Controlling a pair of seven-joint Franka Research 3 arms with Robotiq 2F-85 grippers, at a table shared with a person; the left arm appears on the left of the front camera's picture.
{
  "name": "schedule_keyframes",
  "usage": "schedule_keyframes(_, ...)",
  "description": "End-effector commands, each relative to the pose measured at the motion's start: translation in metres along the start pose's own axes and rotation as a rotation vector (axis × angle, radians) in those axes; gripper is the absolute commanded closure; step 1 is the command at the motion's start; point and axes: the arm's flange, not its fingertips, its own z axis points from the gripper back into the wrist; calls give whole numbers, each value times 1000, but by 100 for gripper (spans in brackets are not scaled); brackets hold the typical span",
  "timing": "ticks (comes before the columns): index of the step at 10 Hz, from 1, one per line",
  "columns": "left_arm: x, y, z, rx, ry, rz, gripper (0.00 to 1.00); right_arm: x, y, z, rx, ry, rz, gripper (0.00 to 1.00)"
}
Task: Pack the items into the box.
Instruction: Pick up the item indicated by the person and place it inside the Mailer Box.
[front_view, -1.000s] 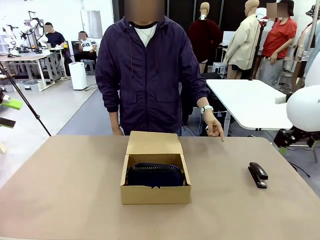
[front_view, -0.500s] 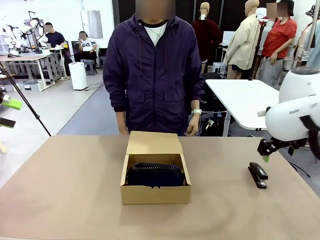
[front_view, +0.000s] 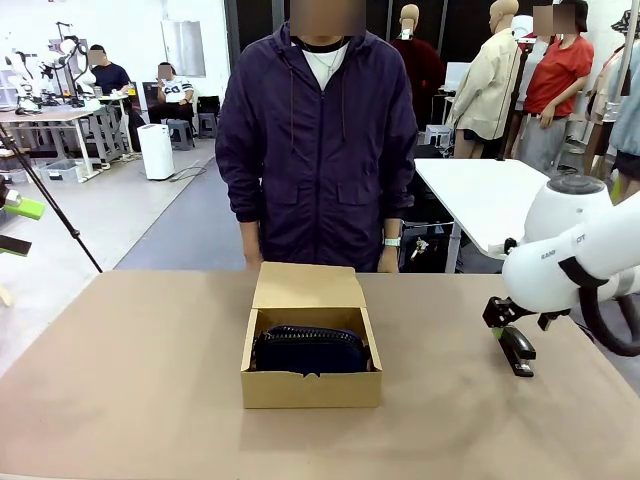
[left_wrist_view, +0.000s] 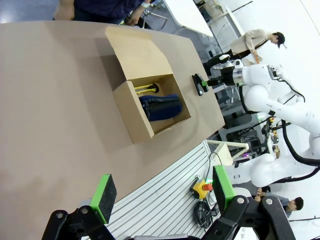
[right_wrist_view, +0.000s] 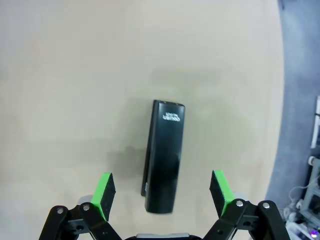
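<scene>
Two of the three items are in the box (front_view: 310, 388). The navy pouch (front_view: 310, 350) takes up most of the inside. On my left wrist cam there's a thin yellow-and-black thing wedged between the pouch and the wall on the flap side. I'm fairly sure that's the utility knife (left_wrist_view: 144, 88), but it's tiny in that view so don't quote me. The flap is open and leans back toward the person on the far side of the table (front_view: 120, 380). The box sits around the middle of it.

The stapler (front_view: 517, 350) is the odd one out. It lies flat on the tabletop, well off to my right of the box, near the table's right edge.

My right gripper (right_wrist_view: 162, 187) hangs right over the stapler with its jaws wide apart. On the wrist cam the green pads (right_wrist_view: 105, 192) sit either side of the stapler's near end, with clear gaps and nothing touching. From the front view the fingertips look just above the stapler's far end.

My left gripper (left_wrist_view: 163, 192) has its jaws apart too, with nothing between them. It's held high near my edge of the table, looking across at the box.

The person stands right behind the box with arms down, one hand (front_view: 387, 262) by the far edge.
</scene>
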Motion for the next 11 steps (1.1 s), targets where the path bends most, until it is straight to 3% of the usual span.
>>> schedule_keyframes(1, 0, -2, 2, 2, 6, 12, 0, -3, 4, -17, 28, -50, -61, 0)
schedule_keyframes(2, 0, -2, 2, 2, 6, 12, 0, -4, 2, -25, 80, -72, -87, 0)
schedule_keyframes(7, 0, -2, 2, 2, 6, 12, 0, -3, -7, -44, 92, -1, -175, 0)
schedule_keyframes(8, 0, -2, 2, 2, 6, 12, 0, -4, -7, -45, 101, 12, -168, 26)
schedule_keyframes(9, 0, -2, 2, 2, 6, 12, 0, -4, -7, -45, 106, 26, -173, 82)
schedule_keyframes(10, 0, -2, 2, 2, 6, 12, 0, -4, -8, -45, 111, 28, -180, 100)
schedule_keyframes(11, 0, -2, 2, 2, 6, 12, 0, -3, -10, -42, 105, 27, -182, 100)
